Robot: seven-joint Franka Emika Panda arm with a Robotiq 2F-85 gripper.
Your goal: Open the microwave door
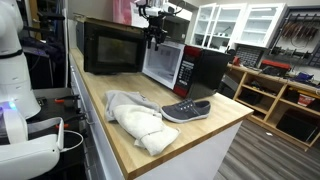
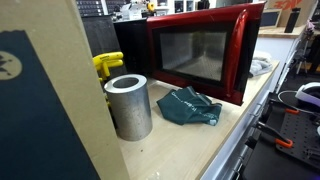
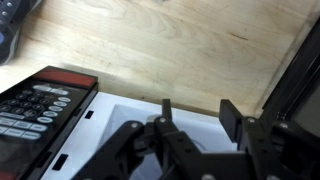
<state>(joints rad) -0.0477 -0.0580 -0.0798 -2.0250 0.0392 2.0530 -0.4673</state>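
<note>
The microwave (image 1: 200,68) stands on the wooden counter, with black casing, a red button panel (image 1: 185,70) and a pale interior showing. Its door (image 1: 110,46) stands swung wide open, black inner face toward the camera. In an exterior view the door's red-framed outer face with dark glass (image 2: 200,50) fills the middle. My gripper (image 1: 154,36) hangs above the gap between door and oven opening. In the wrist view the gripper (image 3: 200,115) is open and empty over the pale interior (image 3: 125,120), with the button panel (image 3: 35,105) at left and the door's inner face (image 3: 300,80) at right.
A grey shoe (image 1: 186,110) and a white cloth (image 1: 135,122) lie on the wooden counter (image 1: 205,135). A grey metal cylinder (image 2: 128,105), a yellow object (image 2: 108,65) and a teal cloth (image 2: 190,106) sit by the door. Wooden shelves (image 1: 275,95) stand beyond the counter.
</note>
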